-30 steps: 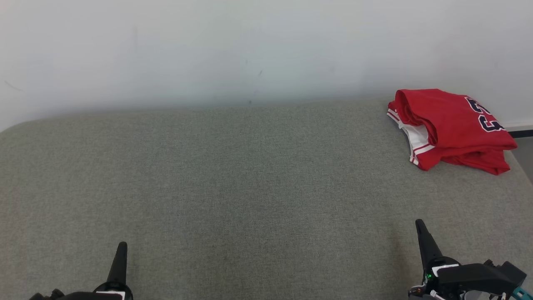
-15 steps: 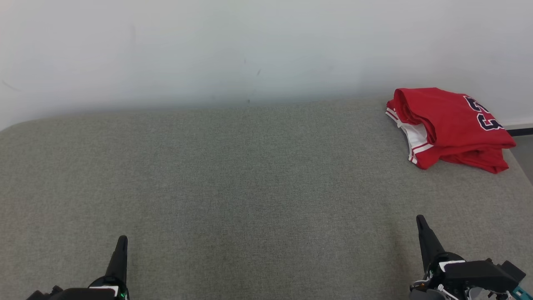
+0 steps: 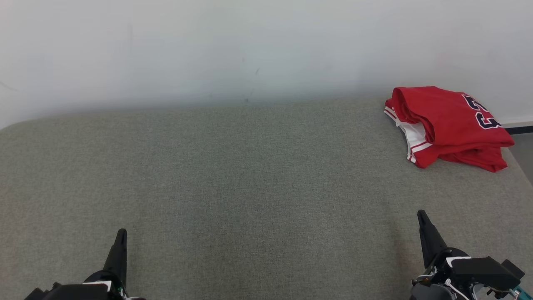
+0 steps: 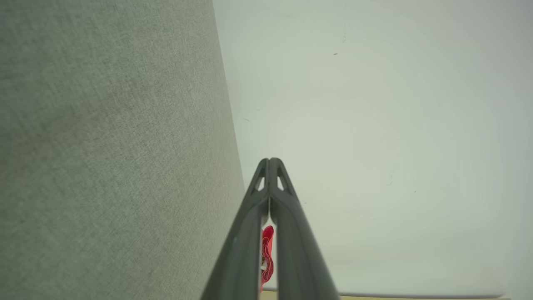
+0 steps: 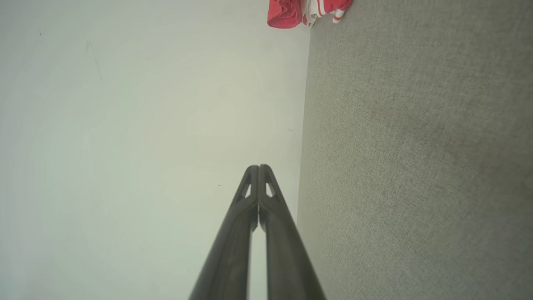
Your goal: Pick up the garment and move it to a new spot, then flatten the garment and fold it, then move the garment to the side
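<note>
Folded garment (image 3: 447, 125) lies at two o'clock on grey fabric surface (image 3: 233, 175)
Left hand (image 3: 121, 232) at seven, right hand (image 3: 421, 214) at five: empty, pressed together, seemingly parked clear, work done

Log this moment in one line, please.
garment: folded, far right, untouched | left gripper: jaws shut, empty | right gripper: jaws shut, empty
</note>
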Controlling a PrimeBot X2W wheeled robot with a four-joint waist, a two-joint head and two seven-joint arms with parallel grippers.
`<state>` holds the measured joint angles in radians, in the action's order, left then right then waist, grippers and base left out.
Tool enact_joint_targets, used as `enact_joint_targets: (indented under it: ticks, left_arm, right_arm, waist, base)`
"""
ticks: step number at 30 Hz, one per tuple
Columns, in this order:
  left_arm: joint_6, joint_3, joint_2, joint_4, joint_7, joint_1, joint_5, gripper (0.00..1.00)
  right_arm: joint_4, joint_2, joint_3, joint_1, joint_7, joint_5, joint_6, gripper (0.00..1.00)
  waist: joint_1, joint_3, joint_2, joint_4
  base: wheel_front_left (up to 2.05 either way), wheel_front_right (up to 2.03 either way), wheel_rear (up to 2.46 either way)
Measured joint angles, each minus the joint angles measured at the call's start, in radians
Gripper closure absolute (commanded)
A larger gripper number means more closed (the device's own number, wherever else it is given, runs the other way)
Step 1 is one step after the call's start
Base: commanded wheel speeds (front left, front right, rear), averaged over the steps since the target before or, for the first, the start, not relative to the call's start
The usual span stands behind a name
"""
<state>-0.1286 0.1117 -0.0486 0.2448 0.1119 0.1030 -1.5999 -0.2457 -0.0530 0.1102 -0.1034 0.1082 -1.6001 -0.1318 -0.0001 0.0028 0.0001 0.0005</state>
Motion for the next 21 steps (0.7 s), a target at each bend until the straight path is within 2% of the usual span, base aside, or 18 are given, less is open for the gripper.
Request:
enact_joint_targets:
  ticks: [21]
  left_arm:
    - [-0.002, 0.001, 0.0, 0.0, 0.004, 0.001, -0.011, 1.0]
  right_arm:
    - [0.001, 0.0, 0.002, -0.001, 0.006, -0.015, 0.0, 1.0]
  waist:
    - [0.0001, 0.0, 0.0, -0.001]
  base:
    - [0.0, 0.0, 0.0]
